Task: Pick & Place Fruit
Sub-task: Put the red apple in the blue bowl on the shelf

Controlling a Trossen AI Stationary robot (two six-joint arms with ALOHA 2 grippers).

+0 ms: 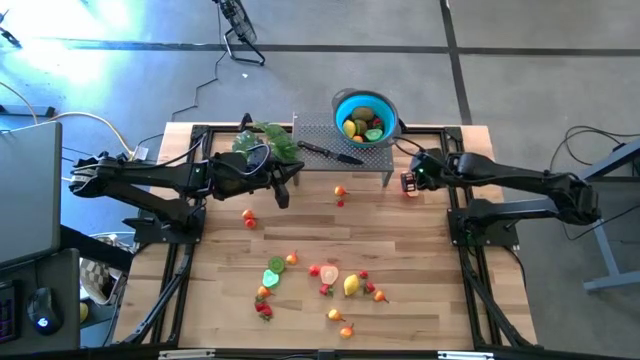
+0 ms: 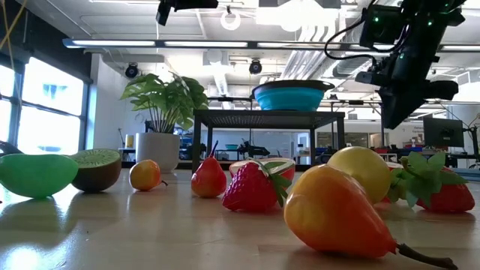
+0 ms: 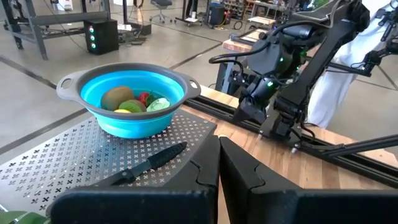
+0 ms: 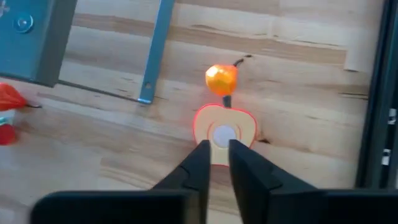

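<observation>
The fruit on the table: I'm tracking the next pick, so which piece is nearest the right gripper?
The halved apple piece, red-rimmed with a pale cut face, lies directly below the right gripper, beside a small orange fruit. The other loose fruit lies farther off.

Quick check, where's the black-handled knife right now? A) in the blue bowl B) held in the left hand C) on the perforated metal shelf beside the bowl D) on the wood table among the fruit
C: the knife lies flat on the perforated metal shelf, beside the blue bowl, and no hand touches it.
</observation>
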